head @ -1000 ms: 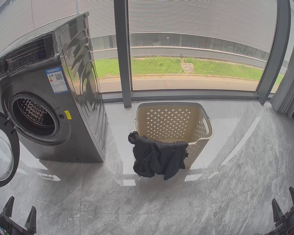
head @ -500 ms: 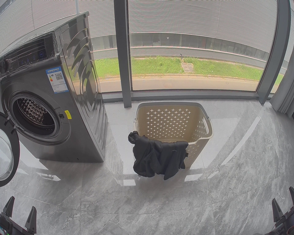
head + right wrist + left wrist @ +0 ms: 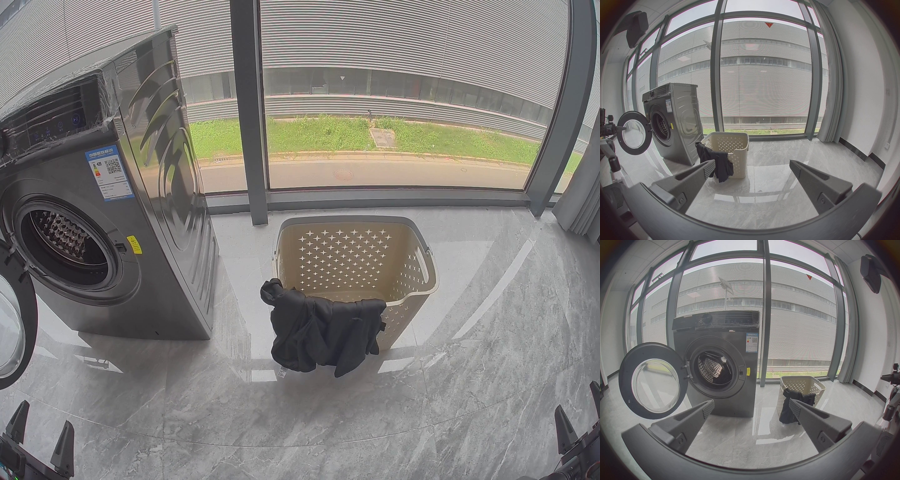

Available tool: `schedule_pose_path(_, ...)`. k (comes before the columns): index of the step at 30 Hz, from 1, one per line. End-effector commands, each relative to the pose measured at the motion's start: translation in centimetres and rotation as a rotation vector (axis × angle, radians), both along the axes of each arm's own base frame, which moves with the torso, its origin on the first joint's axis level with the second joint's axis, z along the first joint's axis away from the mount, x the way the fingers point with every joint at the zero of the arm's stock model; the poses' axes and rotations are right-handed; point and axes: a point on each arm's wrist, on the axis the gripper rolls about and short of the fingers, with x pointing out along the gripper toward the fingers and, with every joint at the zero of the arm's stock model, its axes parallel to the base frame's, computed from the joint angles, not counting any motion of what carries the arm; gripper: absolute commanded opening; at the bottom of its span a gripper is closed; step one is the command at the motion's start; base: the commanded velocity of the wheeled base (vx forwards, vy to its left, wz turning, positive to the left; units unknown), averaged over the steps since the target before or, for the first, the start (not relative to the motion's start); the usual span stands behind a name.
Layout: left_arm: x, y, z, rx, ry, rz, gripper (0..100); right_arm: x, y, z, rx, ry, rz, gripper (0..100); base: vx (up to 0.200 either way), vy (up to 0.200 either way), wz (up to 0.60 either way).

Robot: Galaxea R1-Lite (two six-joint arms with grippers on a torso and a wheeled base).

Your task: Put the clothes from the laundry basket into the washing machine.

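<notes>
Nothing has actually been handled in the last second. The whole head view has slid a little, with the washing machine (image 3: 94,206) and the laundry basket (image 3: 427,269) drifting together. That means the robot's own viewpoint moved, not the things. I take it as the robot settling its approach to the basket.

The black garment (image 3: 322,331) hangs as it did, draped over the basket's near rim at the corner toward the machine. Most of the cloth spills down the outside wall toward the floor. Inside the basket I can see only bare perforated walls (the very bottom is hidden behind the rim, so I can't swear nothing more is in there).

The machine stands near the basket, on its left. The round door (image 3: 14,325) is swung open on the side away from the basket, and the drum looks empty.

The left gripper (image 3: 44,417) and the right gripper (image 3: 578,403) have kept their places, low and well short of the basket on the robot's side. Both have their jaws spread wide and hold nothing.

So the task has hardly begun. The garment has yet to be gripped, and the open drum is ready to take it.
</notes>
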Motion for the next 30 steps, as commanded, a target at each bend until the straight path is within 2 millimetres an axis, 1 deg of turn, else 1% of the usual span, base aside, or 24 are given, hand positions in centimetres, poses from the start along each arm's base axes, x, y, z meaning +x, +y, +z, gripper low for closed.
schedule_pose_path(1, 0.01, -0.01, -0.47, -0.004, 0.001, -0.004, 100, 0.04, 0.0, -0.51, -0.001, 0.006, -0.001, 100, 0.0, 0.0, 0.0)
schedule_pose_path(2, 0.01, -0.01, -0.47, -0.006, 0.001, -0.004, 100, 0.04, 0.0, -0.51, -0.001, 0.006, 0.001, 100, 0.0, 0.0, 0.0)
schedule_pose_path(11, 0.01, 0.0, -0.47, -0.004, 0.001, -0.001, 100, 0.04, 0.0, -0.51, -0.001, 0.006, 0.001, 100, 0.2, 0.0, 0.0)
schedule_pose_path(30, 0.01, 0.0, -0.49, -0.002, 0.002, -0.003, 100, 0.04, 0.0, -0.51, -0.001, 0.006, 0.001, 100, 0.0, 0.0, 0.0)
